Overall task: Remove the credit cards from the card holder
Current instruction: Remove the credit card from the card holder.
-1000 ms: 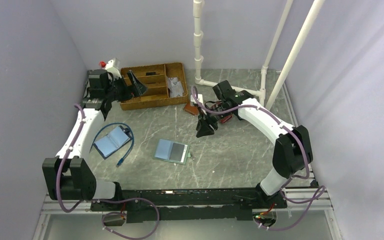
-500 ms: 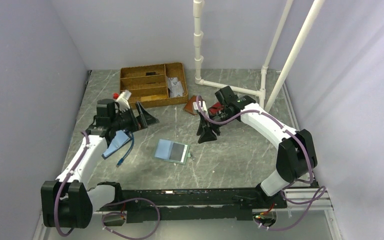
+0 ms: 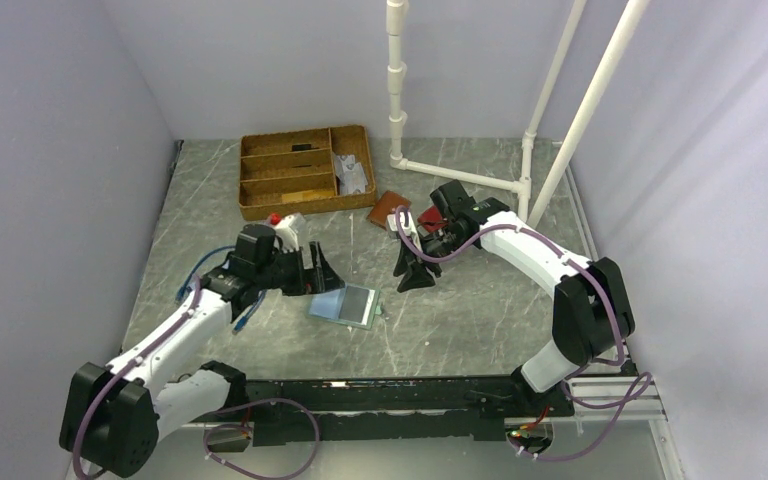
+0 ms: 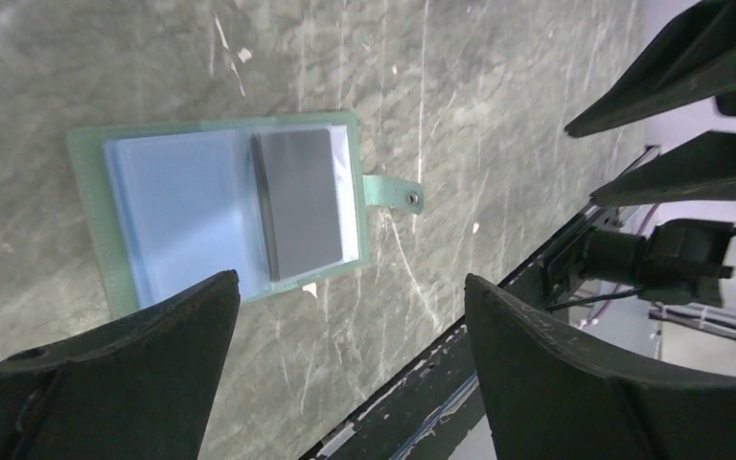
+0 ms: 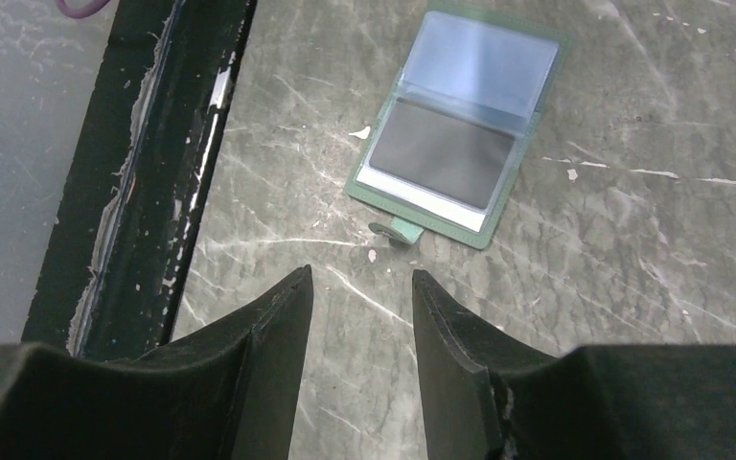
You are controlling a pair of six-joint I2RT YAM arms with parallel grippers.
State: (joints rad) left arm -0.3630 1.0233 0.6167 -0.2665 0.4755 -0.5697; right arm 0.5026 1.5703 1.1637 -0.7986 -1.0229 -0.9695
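Approach, we judge, is the step: the left gripper, spread and empty, must next descend onto the card holder.

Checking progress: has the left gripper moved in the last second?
Yes: the left gripper swung from the wooden tray toward the near edge, up to the card holder.

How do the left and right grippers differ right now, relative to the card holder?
The left gripper is spread wide, while the right gripper shows a narrower gap. The left gripper hangs right at the left end of the card holder, whereas the right gripper sits off to the holder's right, clearly apart from it. Both are open and empty, and neither touches the holder.
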